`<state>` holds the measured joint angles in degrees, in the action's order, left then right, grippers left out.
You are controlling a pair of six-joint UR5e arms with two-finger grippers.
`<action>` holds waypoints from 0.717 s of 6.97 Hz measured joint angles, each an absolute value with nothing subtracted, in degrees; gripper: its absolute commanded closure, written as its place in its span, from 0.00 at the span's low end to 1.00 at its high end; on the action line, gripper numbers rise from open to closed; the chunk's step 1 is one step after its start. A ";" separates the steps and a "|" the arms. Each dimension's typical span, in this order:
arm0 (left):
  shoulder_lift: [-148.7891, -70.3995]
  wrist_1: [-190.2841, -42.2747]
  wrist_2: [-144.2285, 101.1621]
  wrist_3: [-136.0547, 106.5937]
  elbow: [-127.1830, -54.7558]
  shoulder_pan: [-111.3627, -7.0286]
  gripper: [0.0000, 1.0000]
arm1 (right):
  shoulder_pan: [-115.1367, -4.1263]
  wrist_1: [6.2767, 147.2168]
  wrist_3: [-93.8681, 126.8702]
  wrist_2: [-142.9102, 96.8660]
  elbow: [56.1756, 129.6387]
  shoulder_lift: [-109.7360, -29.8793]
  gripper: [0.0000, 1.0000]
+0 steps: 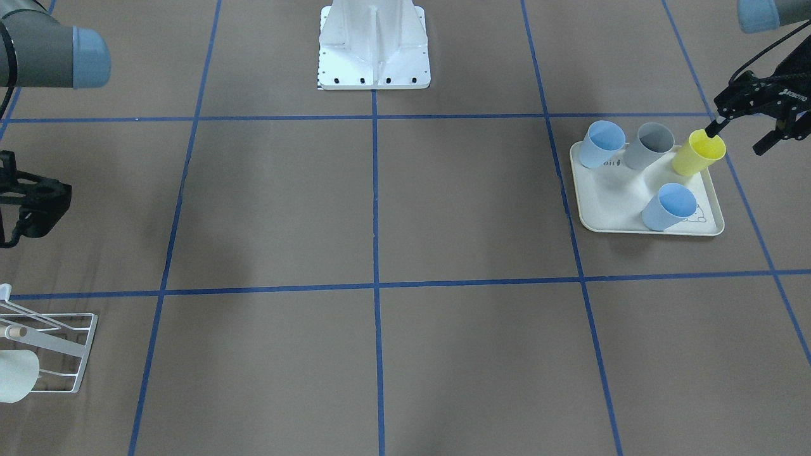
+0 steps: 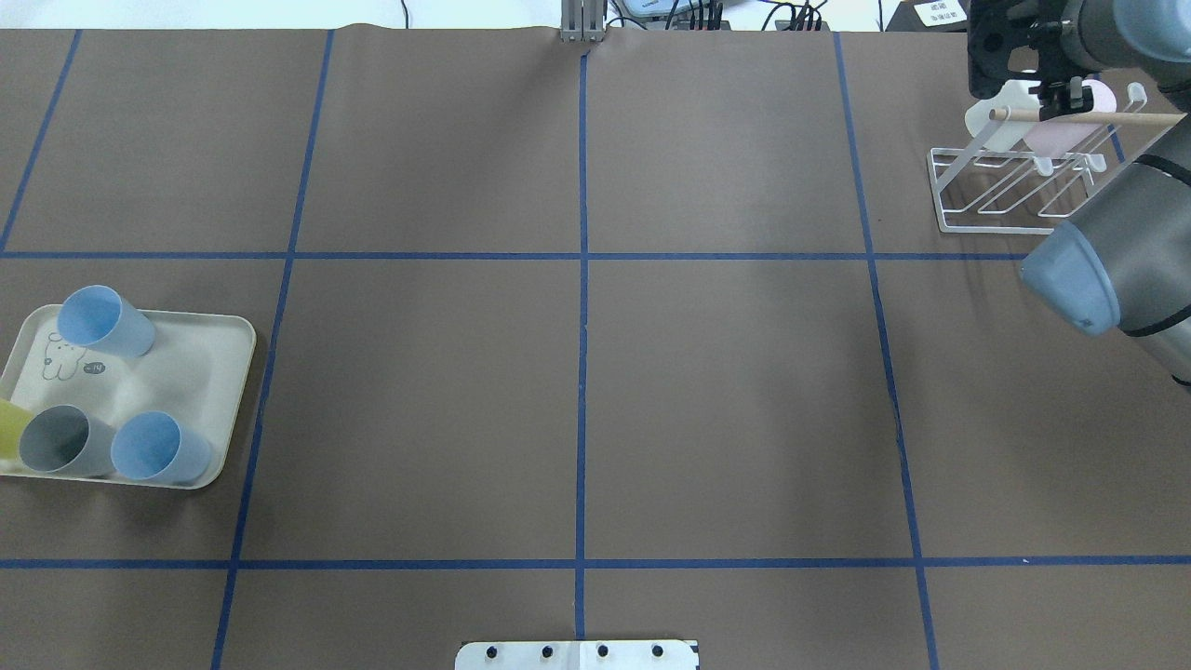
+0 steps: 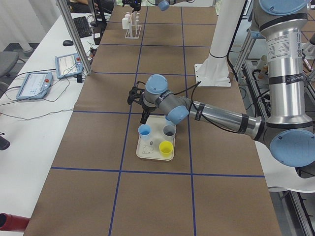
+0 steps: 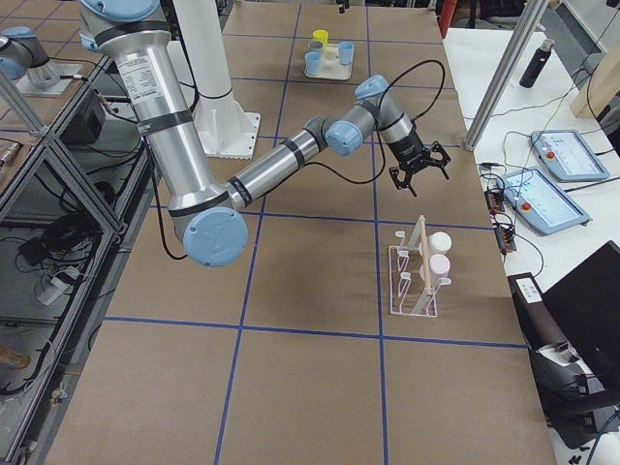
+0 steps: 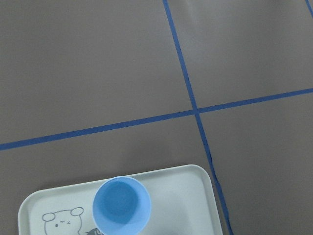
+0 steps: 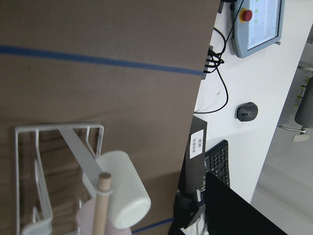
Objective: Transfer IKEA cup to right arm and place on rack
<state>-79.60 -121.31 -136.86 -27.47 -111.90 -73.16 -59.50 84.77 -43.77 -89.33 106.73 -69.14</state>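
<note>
The blue cup [image 5: 122, 205] I take as next stands mouth-up on the rabbit-print tray [image 5: 186, 196], sharing it with a second blue cup [image 1: 600, 144], a grey cup [image 1: 647, 147] and a yellow cup [image 1: 697, 154]. None is lifted. The left gripper [image 1: 737, 140] hangs above the tray, jaws wide and empty. Far along the counter [image 1: 380, 209], the right gripper [image 4: 418, 177] hovers near the rack [image 4: 423, 257], jaws spread and empty. The rack carries a white cup [image 4: 441, 240] and a pink cup [image 4: 439, 263]. I judge this round's pick, hand-over and placing all remain.
</note>
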 measured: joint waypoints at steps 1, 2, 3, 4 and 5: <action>-77.70 -121.35 -134.02 -23.87 -111.55 -73.63 0.00 | -58.69 86.32 -30.69 -93.43 108.59 -68.42 0.01; -76.52 -121.39 -130.50 -21.83 -111.25 -73.66 0.00 | -56.98 86.76 -15.62 -96.69 110.04 -67.65 0.01; -76.26 -121.74 -128.77 -21.29 -110.27 -73.42 0.00 | -54.09 86.91 -2.47 -98.40 111.74 -66.87 0.01; -76.49 -123.21 -128.10 -21.56 -108.39 -72.99 0.00 | -50.45 87.02 8.68 -99.11 112.98 -65.91 0.01; -77.14 -126.06 -127.76 -23.55 -106.12 -71.96 0.00 | -46.67 87.32 17.43 -99.35 113.41 -64.53 0.01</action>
